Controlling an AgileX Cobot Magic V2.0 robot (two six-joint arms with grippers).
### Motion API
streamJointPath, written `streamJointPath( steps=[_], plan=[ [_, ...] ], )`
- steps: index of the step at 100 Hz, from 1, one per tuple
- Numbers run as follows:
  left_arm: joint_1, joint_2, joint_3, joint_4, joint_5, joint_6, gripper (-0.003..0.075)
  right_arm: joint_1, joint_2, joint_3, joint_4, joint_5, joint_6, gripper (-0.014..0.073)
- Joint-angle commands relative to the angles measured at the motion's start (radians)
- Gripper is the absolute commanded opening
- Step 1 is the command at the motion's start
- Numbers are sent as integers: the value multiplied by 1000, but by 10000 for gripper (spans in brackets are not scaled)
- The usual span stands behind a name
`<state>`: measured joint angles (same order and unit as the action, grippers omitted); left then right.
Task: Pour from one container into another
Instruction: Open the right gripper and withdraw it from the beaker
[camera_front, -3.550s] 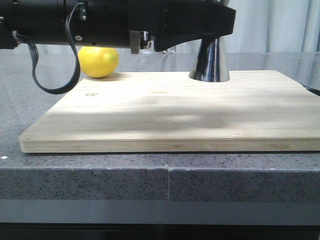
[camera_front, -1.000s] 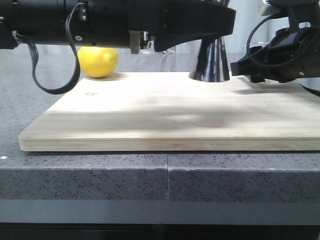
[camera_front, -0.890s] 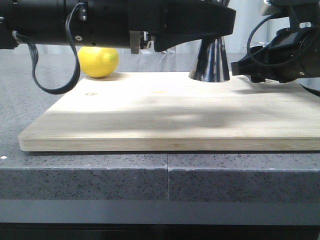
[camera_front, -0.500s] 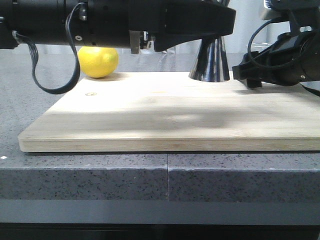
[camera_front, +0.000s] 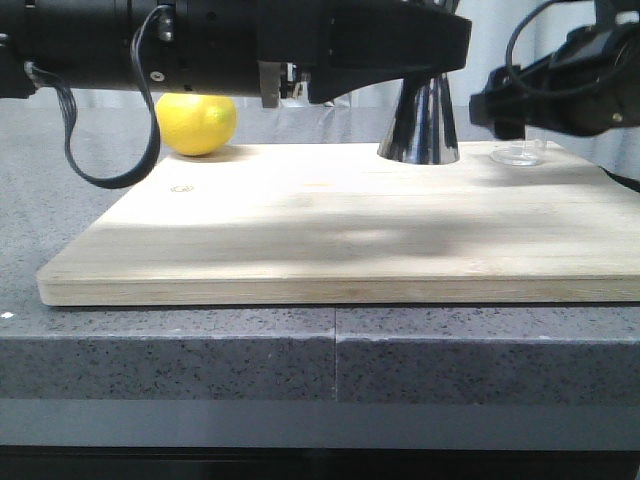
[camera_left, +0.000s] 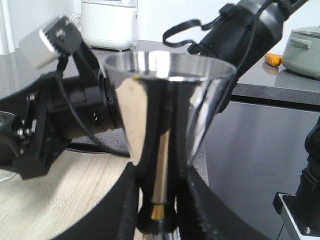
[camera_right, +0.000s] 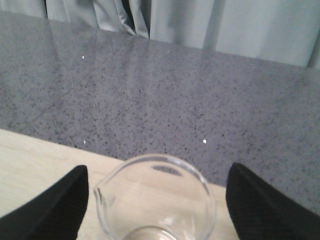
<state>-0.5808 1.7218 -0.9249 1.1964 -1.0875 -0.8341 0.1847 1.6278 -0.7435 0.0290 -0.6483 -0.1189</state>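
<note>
The steel jigger (camera_front: 418, 135) is held in the air above the wooden board (camera_front: 330, 230). My left gripper (camera_front: 440, 45) is shut on its narrow waist. In the left wrist view the black fingers (camera_left: 127, 200) press both sides of the jigger (camera_left: 167, 100) just above its gold band. The clear glass beaker (camera_front: 518, 153) stands on the board to the right of the jigger, and only its base shows below my right gripper (camera_front: 510, 105). In the right wrist view the beaker (camera_right: 155, 197) sits between the right gripper (camera_right: 157, 205) fingers, which are wide open and apart from the glass.
A yellow lemon (camera_front: 198, 122) lies at the board's far left corner. The left arm (camera_front: 200, 45) stretches across the top of the front view. Grey stone counter (camera_right: 165, 95) lies beyond the board.
The right arm came in from the right, dipped low to the board beside the jigger, then rose. The beaker's base now shows beneath it. The left arm and jigger have not moved.
</note>
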Motion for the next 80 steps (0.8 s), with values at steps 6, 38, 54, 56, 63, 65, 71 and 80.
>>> streamJointPath(
  steps=[6,38,54,56,63,65,71,80],
  plan=[
    [0,-52,-29,-63,-76,-7,58,-5,-85,-18,0,-61,1,518],
    [0,-52,-29,-75,-54,3,58,-5,-245,-18,0,-59,1,517],
    [0,-52,-29,-117,-40,57,58,-5,-347,-18,0,-59,1,516],
    [0,-52,-29,-127,-40,64,58,-5,-360,-18,0,-56,1,516],
    [0,-52,-29,-152,-37,88,58,-5,-399,-18,0,-46,1,516],
    [0,-52,-29,-160,-33,90,58,-5,-409,-18,0,-40,1,516],
    [0,-52,-29,-176,-23,107,58,-5,-438,-18,0,-21,1,516],
    [11,-52,-29,-186,-19,125,58,-5,-474,-18,0,7,1,516]
  ],
)
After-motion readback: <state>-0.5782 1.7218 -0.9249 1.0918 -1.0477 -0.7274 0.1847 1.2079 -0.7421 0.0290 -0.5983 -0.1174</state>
